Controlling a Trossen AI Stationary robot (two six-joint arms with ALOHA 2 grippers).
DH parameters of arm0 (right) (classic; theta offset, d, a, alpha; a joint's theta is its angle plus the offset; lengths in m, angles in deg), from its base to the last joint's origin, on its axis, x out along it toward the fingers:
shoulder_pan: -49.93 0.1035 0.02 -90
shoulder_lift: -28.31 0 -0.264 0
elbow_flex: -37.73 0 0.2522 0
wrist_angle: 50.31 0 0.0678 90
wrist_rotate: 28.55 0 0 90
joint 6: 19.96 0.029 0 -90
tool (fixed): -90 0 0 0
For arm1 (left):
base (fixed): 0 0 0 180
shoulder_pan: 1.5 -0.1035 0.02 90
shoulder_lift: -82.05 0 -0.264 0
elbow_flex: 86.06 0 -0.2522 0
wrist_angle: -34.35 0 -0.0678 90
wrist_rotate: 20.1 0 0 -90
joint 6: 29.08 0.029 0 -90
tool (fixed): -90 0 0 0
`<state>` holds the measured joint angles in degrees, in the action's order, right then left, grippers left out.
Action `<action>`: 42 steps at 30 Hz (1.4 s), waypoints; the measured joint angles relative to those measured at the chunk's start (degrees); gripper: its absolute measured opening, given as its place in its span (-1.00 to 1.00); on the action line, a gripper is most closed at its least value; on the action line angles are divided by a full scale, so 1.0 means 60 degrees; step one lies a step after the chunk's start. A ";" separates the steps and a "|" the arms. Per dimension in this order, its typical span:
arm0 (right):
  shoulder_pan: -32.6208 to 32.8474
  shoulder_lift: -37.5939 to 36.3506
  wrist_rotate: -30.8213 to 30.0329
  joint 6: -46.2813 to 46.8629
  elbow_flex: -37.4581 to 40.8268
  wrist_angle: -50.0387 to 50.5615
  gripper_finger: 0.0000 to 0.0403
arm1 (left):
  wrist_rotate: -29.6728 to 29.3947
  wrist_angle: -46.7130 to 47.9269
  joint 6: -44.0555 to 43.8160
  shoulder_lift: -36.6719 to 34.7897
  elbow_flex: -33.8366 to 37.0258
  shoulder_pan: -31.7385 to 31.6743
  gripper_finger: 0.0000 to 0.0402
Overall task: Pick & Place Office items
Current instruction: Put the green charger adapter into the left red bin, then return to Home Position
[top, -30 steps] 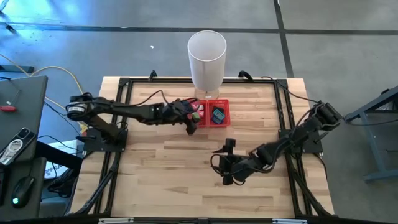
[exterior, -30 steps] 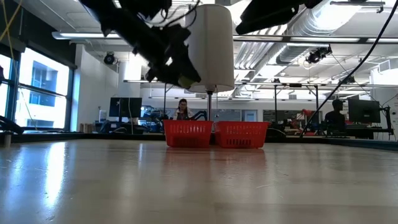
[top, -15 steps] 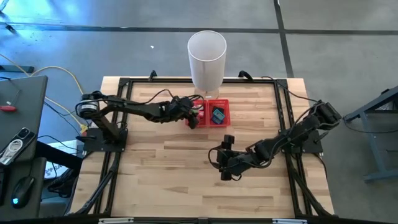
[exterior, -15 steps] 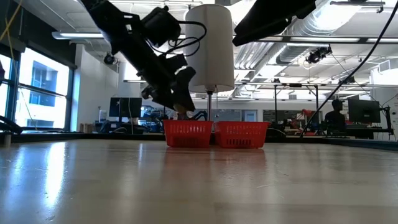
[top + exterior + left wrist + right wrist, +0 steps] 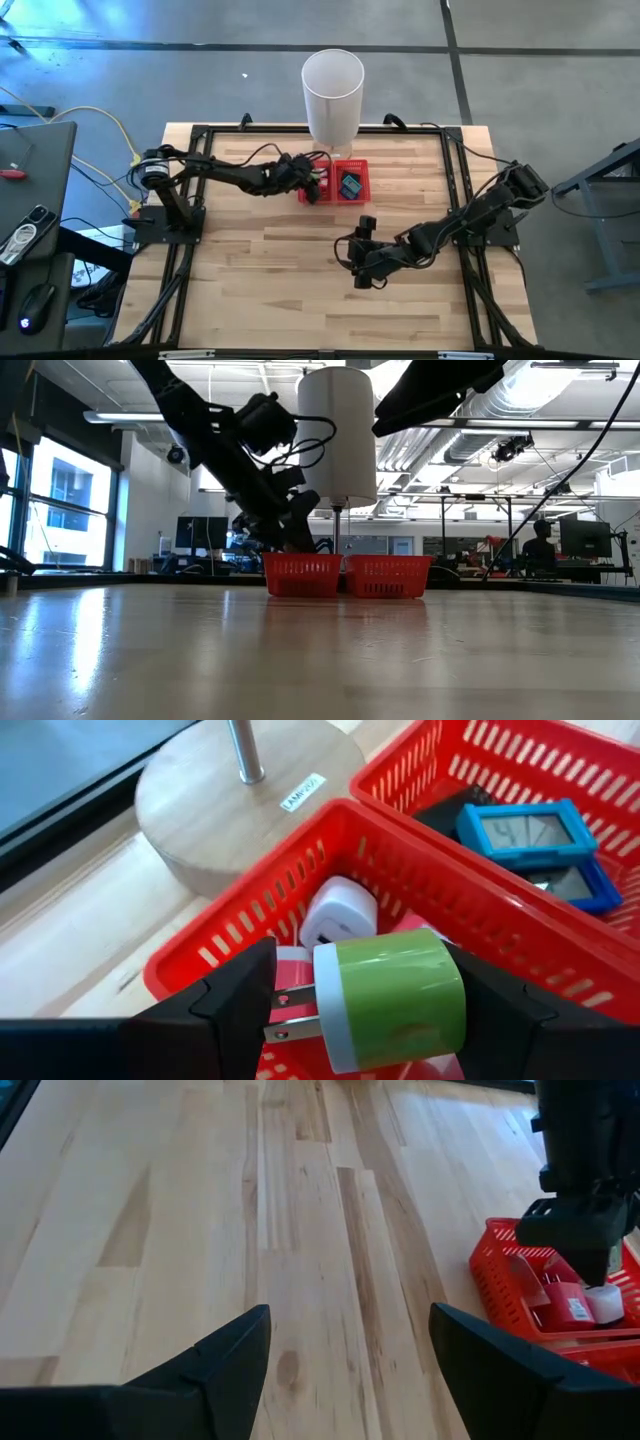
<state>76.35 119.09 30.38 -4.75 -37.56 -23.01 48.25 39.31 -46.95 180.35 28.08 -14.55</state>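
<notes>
Green-and-white charger plug [image 5: 390, 998] is sitting clamped between the left hand's [image 5: 365, 1005] fingers, hanging over the red mesh tray's [image 5: 480, 910] left compartment — a white plug [image 5: 338, 910] is lying inside, blue pieces [image 5: 527, 830] in the other; the right hand [image 5: 345, 1370] is hovering open over bare surface [image 5: 300, 1230]

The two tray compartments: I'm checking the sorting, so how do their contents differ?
The left compartment holds a white plug adapter and a red piece; the right compartment holds flat blue-framed pieces. The left end effector holds a green-white plug over the left compartment; nothing hangs over the right one. Both are red mesh.
</notes>
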 joint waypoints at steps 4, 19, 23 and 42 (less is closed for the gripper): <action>0.0004 0.0004 -0.0004 -0.0004 0.0000 0.0004 0.29 | 0.0006 -0.0018 0.0000 0.0000 0.0000 -0.0069 0.17; 0.0004 0.0004 -0.0007 -0.0001 0.0000 0.0004 0.29 | 0.0091 -0.0040 0.1074 0.0000 0.0000 -0.0057 0.18; 0.0004 0.0004 -0.0007 0.0000 0.0000 0.0004 0.29 | 0.0105 -0.0040 0.1066 -0.0004 0.0000 -0.0057 0.19; 0.0007 0.0007 0.0012 -0.0004 0.0000 0.0007 0.29 | 0.0545 0.0048 0.0745 -0.0329 -0.0004 0.0022 0.59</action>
<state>76.39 119.14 30.45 -4.78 -37.56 -22.97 51.52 39.60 -42.48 178.37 28.06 -14.42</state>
